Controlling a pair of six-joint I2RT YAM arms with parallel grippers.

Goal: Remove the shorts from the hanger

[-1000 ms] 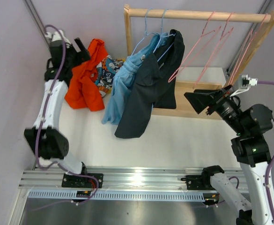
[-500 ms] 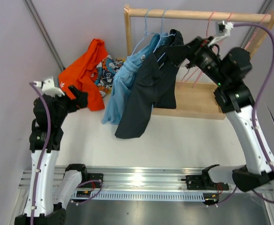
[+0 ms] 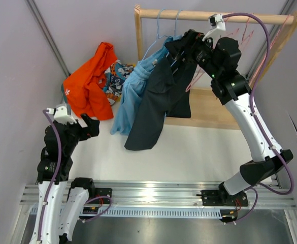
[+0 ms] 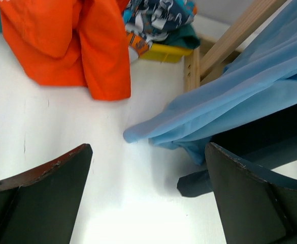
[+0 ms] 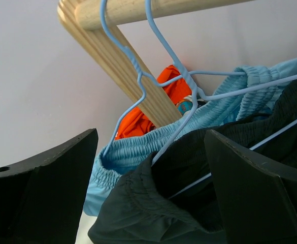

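The black/charcoal shorts (image 3: pixel 156 104) and the light blue shorts (image 3: pixel 129 96) hang on blue wire hangers (image 3: pixel 161 31) from the wooden rail (image 3: pixel 214 16). My right gripper (image 3: pixel 174 47) is open, high at the charcoal waistband (image 5: pixel 153 203), with the light blue waistband (image 5: pixel 133 147) and the hanger necks (image 5: pixel 186 76) just beyond its jaws. The orange shorts (image 3: pixel 87 86) and the patterned shorts (image 3: pixel 115 73) lie on the table at the back left. My left gripper (image 3: pixel 90 127) is open and empty, well above the table (image 4: pixel 138 203), short of the light blue leg (image 4: pixel 214 112).
Several empty pink hangers (image 3: pixel 224 46) hang on the right part of the rail. The rack's wooden base (image 3: pixel 214 109) and left post (image 3: pixel 138 35) stand behind the hanging shorts. A yellow item (image 4: pixel 163 52) and a dark green scrap of cloth (image 4: pixel 186 38) lie under the patterned shorts.
My right arm swung up from the right side to the rail, over the charcoal shorts' waistband. My left arm drew back from the orange shorts toward the near left.
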